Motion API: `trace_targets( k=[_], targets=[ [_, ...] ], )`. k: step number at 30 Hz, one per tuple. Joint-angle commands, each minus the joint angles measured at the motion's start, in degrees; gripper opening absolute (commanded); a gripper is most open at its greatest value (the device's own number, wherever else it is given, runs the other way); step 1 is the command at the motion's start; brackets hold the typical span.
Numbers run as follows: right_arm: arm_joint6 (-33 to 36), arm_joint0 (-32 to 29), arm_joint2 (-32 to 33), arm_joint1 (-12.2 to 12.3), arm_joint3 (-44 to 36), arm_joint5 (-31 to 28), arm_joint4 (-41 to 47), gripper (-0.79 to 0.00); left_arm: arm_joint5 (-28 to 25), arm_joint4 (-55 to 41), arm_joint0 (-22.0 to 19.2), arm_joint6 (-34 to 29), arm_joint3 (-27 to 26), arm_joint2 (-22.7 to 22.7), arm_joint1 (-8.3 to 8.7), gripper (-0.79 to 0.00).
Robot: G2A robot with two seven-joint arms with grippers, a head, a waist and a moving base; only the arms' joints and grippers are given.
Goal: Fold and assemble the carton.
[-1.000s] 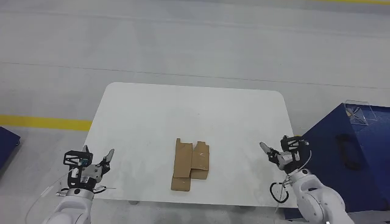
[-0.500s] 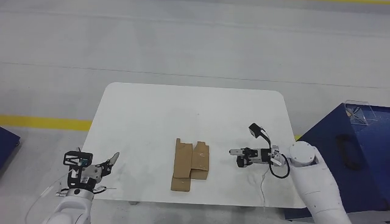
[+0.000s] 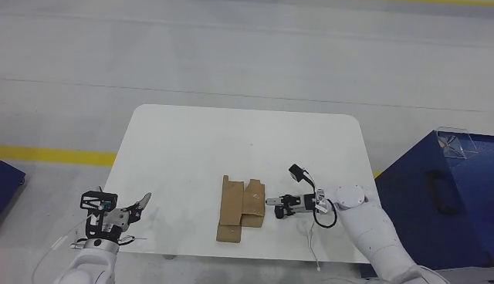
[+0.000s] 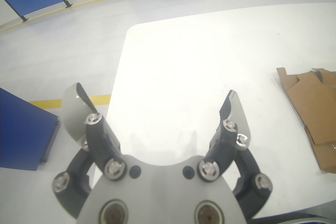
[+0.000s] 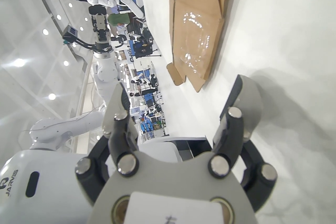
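A flattened brown carton (image 3: 240, 208) lies flat on the white table (image 3: 193, 145), near the front middle. It also appears as a brown carton (image 5: 195, 25) in the right wrist view and at the side as a carton (image 4: 312, 114) in the left wrist view. My right gripper (image 3: 272, 204) is open, turned on its side, just right of the carton's right edge and apart from it; in its own view the gripper (image 5: 181, 93) holds nothing. My left gripper (image 3: 122, 207) hangs open by the table's front left corner, its own view showing the gripper (image 4: 157, 101) empty.
A blue cabinet (image 3: 432, 199) stands close to the table's right side, and a blue block (image 4: 23, 135) sits on the floor left of the table. A yellow floor line (image 3: 54, 155) runs left of the table.
My right arm swung from the table's right edge in toward the carton, turning its gripper sideways. The left gripper has hardly moved and the carton lies as before.
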Motion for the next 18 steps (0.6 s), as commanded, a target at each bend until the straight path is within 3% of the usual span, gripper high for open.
trace_targets(
  k=[1, 3, 5, 6, 10, 12, 14, 17, 18],
  targets=[
    [-2.0, 0.1, -1.0, -0.4, 0.4, -0.5, -1.2, -0.311, 0.0, 0.0, 0.0, 0.0, 0.0, 0.0, 0.0, 0.0],
    [-3.4, 0.2, -1.9, -0.8, 0.9, -0.6, -1.4, -0.342, 0.0, 0.0, 0.0, 0.0, 0.0, 0.0, 0.0, 0.0],
    [-4.1, 0.4, -2.7, -1.2, 1.5, 0.0, -1.4, -0.277, 0.0, 0.0, 0.0, 0.0, 0.0, 0.0, 0.0, 0.0],
    [-4.6, 0.6, -3.1, -1.5, 1.8, 0.7, -1.2, -0.323, 0.0, 0.0, 0.0, 0.0, 0.0, 0.0, 0.0, 0.0],
    [-6.6, 1.3, -4.7, -2.4, 2.5, 1.6, -1.6, -0.351, 0.0, 0.0, 0.0, 0.0, 0.0, 0.0, 0.0, 0.0],
    [-7.9, 1.7, -5.6, -2.9, 3.0, 1.8, -2.1, -0.299, 0.0, 0.0, 0.0, 0.0, 0.0, 0.0, 0.0, 0.0],
    [-9.3, 2.2, -6.4, -3.3, 3.7, 1.9, -2.7, -0.372, 0.0, 0.0, 0.0, 0.0, 0.0, 0.0, 0.0, 0.0],
    [-11.0, 2.7, -7.5, -4.1, 4.5, 1.7, -3.2, -0.403, 0.0, 0.0, 0.0, 0.0, 0.0, 0.0, 0.0, 0.0],
    [-11.4, 2.8, -7.8, -4.4, 4.7, 1.0, -3.1, -0.459, 0.0, 0.0, 0.0, 0.0, 0.0, 0.0, 0.0, 0.0]
  ],
)
